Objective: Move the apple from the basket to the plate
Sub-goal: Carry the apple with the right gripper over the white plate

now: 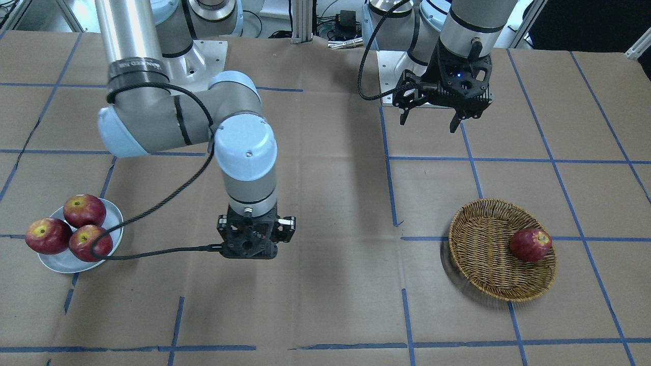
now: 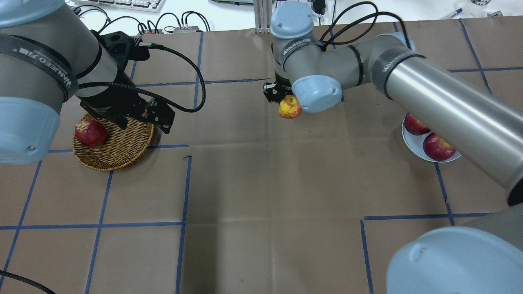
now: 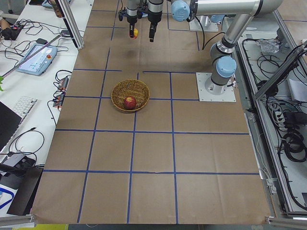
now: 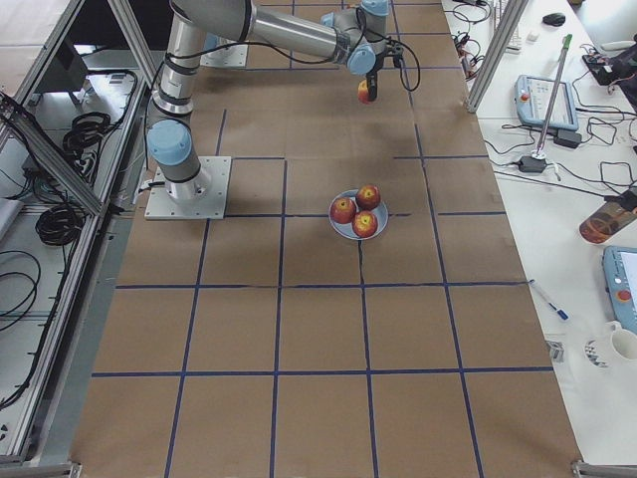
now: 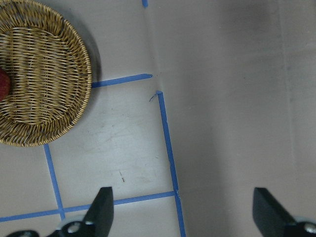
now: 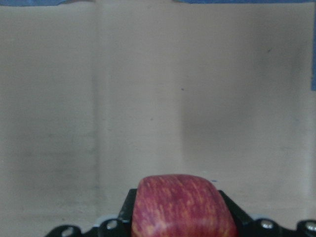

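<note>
The apple (image 2: 290, 107), pinkish-red with yellow streaks, is held in my right gripper (image 1: 249, 239), which is shut on it above the bare table between basket and plate. It fills the bottom of the right wrist view (image 6: 182, 207) and shows small in the side views (image 3: 135, 33) (image 4: 366, 93). The wicker basket (image 1: 478, 239) (image 2: 122, 151) holds one dark red apple (image 1: 530, 245). My left gripper (image 1: 428, 122) is open and empty, raised near the basket; its fingers (image 5: 101, 207) stand wide apart. The plate (image 1: 66, 262) (image 2: 410, 145) carries three dark red apples.
The table is brown paper with a blue tape grid. My right arm's long links (image 2: 429, 94) stretch over the plate's side in the overhead view. Both arm bases (image 1: 407, 76) stand at the robot's edge of the table.
</note>
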